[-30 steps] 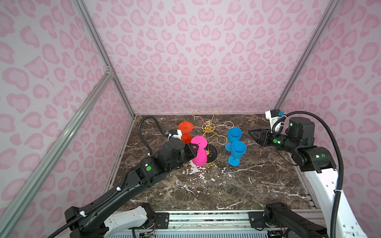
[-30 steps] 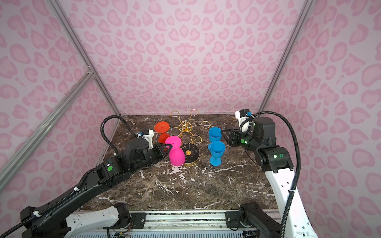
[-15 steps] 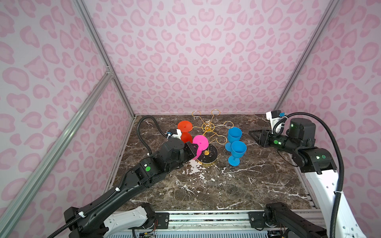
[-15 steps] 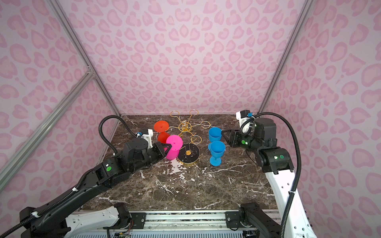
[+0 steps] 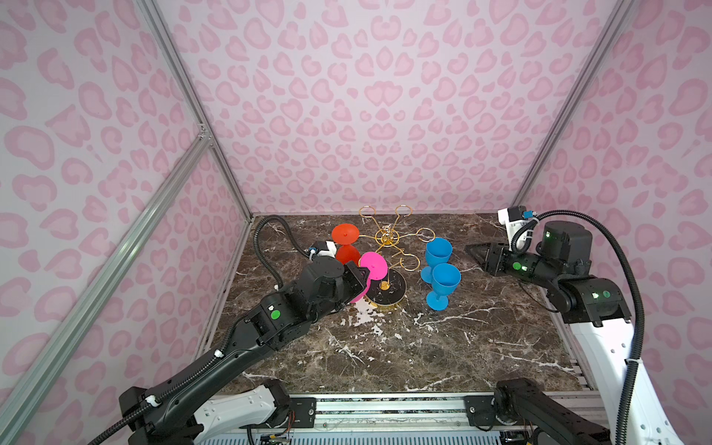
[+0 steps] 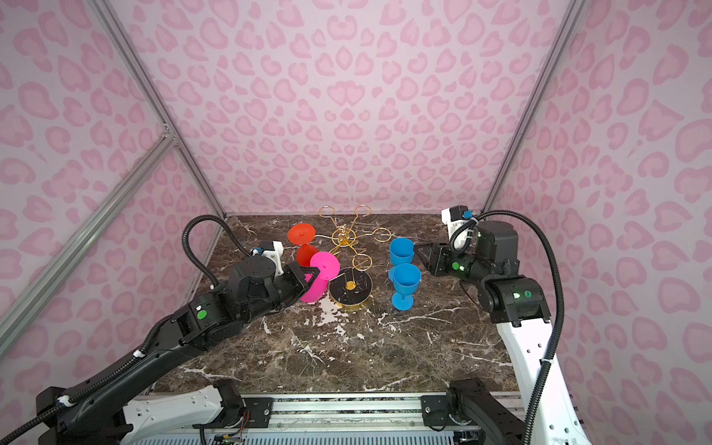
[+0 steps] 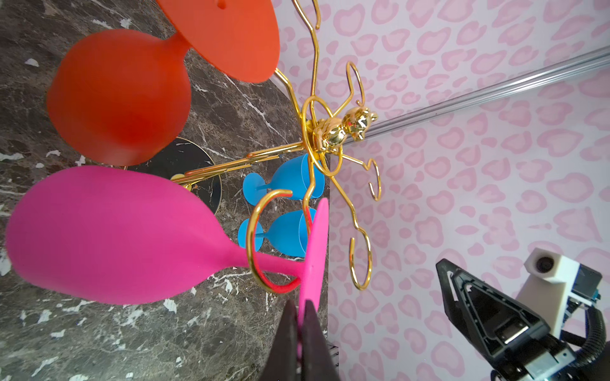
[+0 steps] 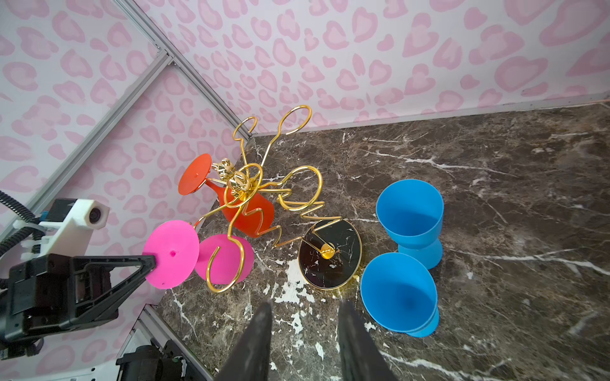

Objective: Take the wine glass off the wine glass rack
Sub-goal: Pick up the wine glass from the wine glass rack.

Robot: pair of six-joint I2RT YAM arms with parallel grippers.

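1. Left wrist view: finding the pink wine glass (image 7: 115, 231) hanging bowl-down toward the marble table (image 7: 99, 336), stem sitting inside a gold loop (image 7: 252, 237) of the wine glass rack (image 7: 330, 132), foot disc just beside that loop.
2. Pinching the rim of that foot disc with the left gripper (image 7: 298, 305), jaws closed flat on the thin pink edge.
3. Judging the step in hand as sliding in: guiding the stem farther into the loop, moving slowly and level, avoiding dragging the light wire rack or bumping the orange glass (image 7: 118, 95) hanging just beside.
4. Seeing the right gripper (image 8: 303, 305) well apart, beyond the blue glasses (image 5: 446, 279), jaws partly open, gripping nothing.
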